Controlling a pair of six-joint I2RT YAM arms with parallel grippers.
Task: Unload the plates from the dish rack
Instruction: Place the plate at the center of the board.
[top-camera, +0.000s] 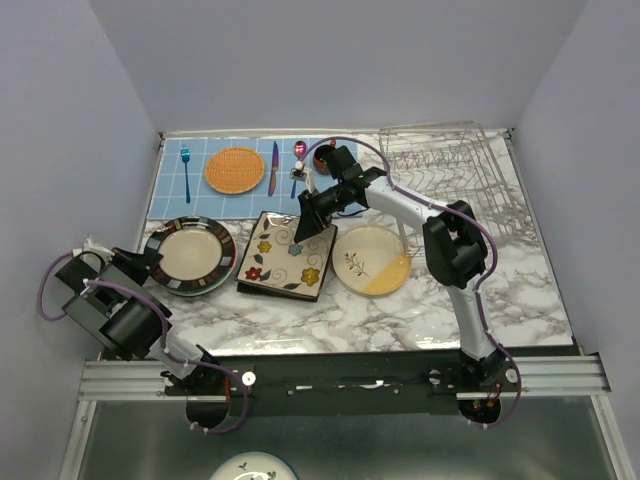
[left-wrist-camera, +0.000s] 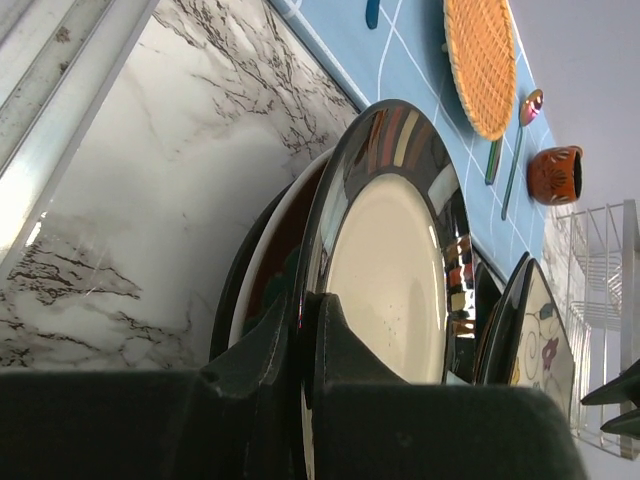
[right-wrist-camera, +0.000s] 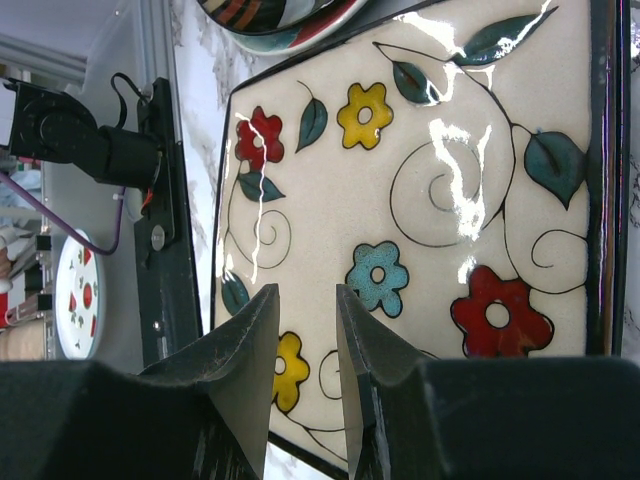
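Flowered cream square plate (top-camera: 285, 257); stripe-rimmed cream round plate (top-camera: 190, 254); orange mat (top-camera: 235, 170).

I see a lab booth (kitchen-like): plain walls (top-camera: 330, 60), marble table (top-camera: 400, 310), dish rack (top-camera: 450, 165) at 1 o'clock, aluminium rail (top-camera: 555, 372) at 6 o'clock.

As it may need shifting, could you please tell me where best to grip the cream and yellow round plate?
Probably its rim at the near-right edge, jaws above and below. The cream and yellow plate lies flat on the table, so only the rim offers a hold, and the square flowered plate crowds its left side.
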